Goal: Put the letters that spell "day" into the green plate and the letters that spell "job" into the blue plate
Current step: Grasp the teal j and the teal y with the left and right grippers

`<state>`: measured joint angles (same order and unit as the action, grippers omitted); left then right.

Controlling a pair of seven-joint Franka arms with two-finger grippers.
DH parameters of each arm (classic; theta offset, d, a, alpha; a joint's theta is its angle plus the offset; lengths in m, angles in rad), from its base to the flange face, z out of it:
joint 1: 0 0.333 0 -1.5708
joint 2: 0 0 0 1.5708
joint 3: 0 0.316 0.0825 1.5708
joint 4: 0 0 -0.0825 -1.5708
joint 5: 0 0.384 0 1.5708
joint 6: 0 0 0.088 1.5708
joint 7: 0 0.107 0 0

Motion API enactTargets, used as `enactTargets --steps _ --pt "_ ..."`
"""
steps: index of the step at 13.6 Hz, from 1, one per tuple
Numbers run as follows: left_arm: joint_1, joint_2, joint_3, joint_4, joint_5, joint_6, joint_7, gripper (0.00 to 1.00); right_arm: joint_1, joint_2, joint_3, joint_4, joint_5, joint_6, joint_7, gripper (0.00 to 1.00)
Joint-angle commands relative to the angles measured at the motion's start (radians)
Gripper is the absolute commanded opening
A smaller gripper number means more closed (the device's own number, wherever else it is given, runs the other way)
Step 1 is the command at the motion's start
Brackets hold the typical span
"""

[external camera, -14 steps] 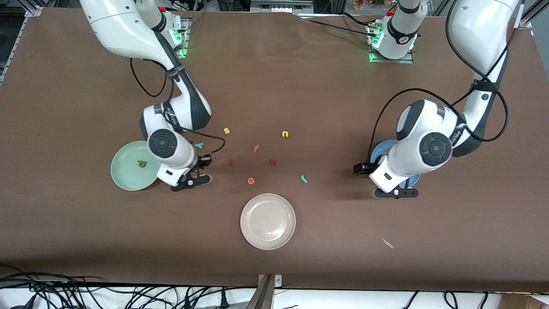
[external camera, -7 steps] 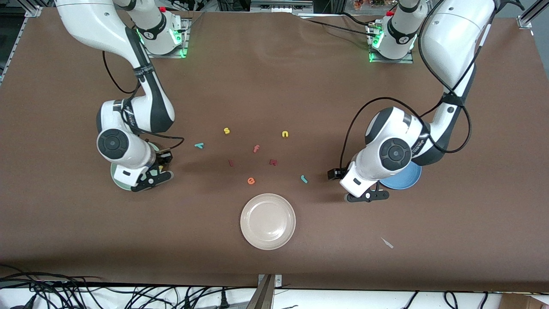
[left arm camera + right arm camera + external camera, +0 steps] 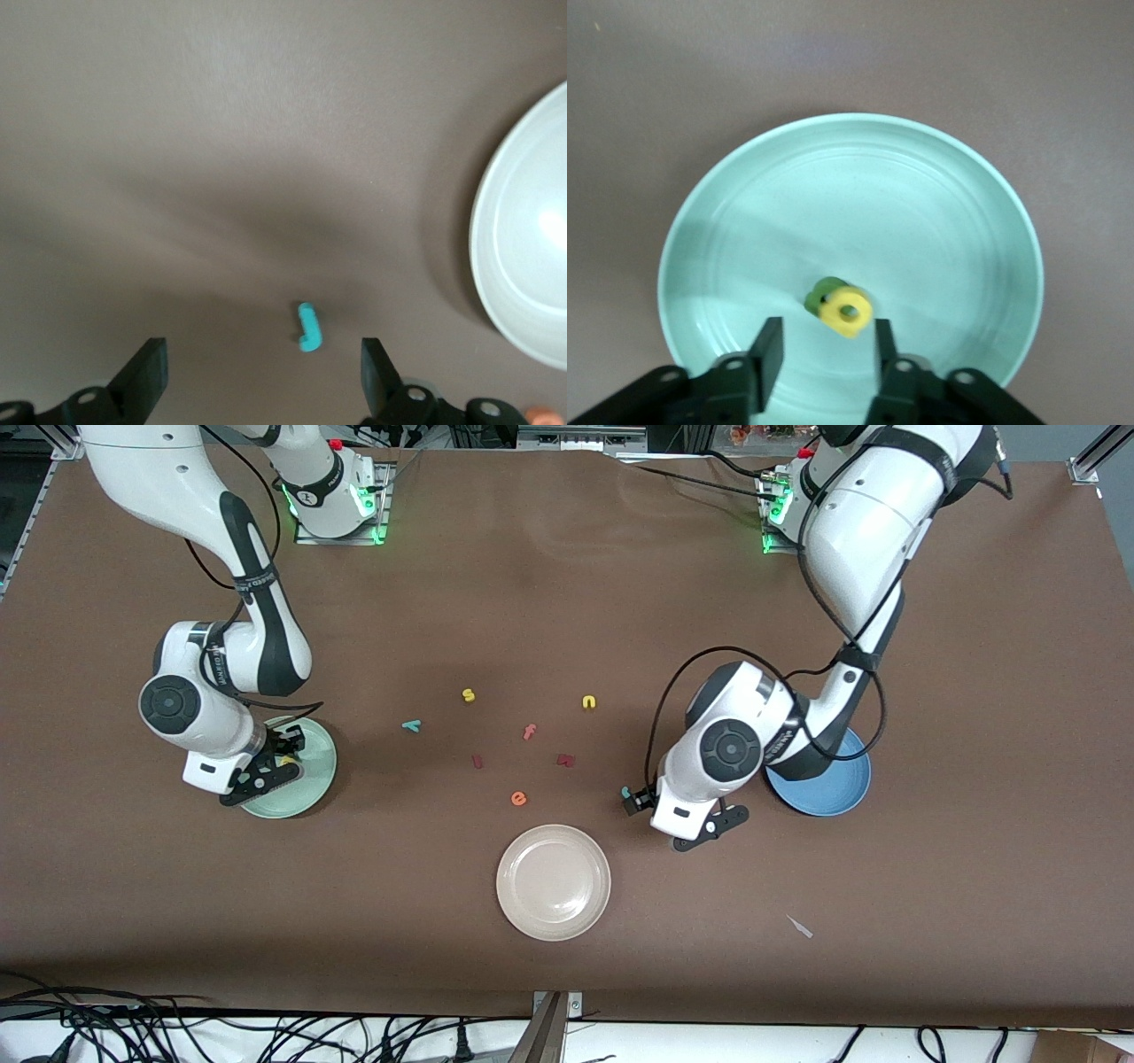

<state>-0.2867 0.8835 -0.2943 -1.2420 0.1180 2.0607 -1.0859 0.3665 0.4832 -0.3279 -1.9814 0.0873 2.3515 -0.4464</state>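
The pale green plate (image 3: 312,784) (image 3: 921,221) holds the dark green d (image 3: 822,290), and the yellow a (image 3: 847,312) lies against it. My right gripper (image 3: 285,747) (image 3: 826,347) hangs over this plate, open, with the a just off its fingertips. The teal j (image 3: 307,327) (image 3: 625,791) lies on the table, and my left gripper (image 3: 636,801) (image 3: 261,359) hovers over it, wide open and empty. The teal y (image 3: 412,726) lies toward the table's middle. The blue plate (image 3: 828,793) is partly hidden by the left arm.
A cream plate (image 3: 554,881) (image 3: 523,257) sits nearer the front camera than the letters. Loose on the table lie a yellow s (image 3: 469,694), a yellow n (image 3: 588,702), an orange f (image 3: 530,732), an orange e (image 3: 518,799) and two dark red letters (image 3: 477,761).
The right gripper carried the yellow a from beside the green plate to over it and opened. The left arm swung from over the blue plate to over the j.
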Motion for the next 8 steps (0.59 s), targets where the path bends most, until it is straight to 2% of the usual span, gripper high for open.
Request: enactTargets --steps 1,3,6,8 --pt "-0.109 0.058 0.111 0.065 0.029 -0.001 -0.103 0.89 0.005 -0.050 0.013 -0.030 0.062 -0.012 0.033 1.00" --pt "-0.115 0.090 0.115 0.067 0.025 0.019 -0.140 0.73 0.009 -0.072 0.056 -0.033 0.063 -0.020 0.142 1.00" --pt "-0.118 0.107 0.113 0.056 0.022 0.061 -0.189 0.72 0.011 -0.084 0.148 -0.049 0.063 -0.002 0.374 1.00" --pt "-0.115 0.109 0.113 0.052 0.014 0.087 -0.189 0.71 0.014 -0.096 0.205 -0.117 0.062 0.102 0.495 1.00"
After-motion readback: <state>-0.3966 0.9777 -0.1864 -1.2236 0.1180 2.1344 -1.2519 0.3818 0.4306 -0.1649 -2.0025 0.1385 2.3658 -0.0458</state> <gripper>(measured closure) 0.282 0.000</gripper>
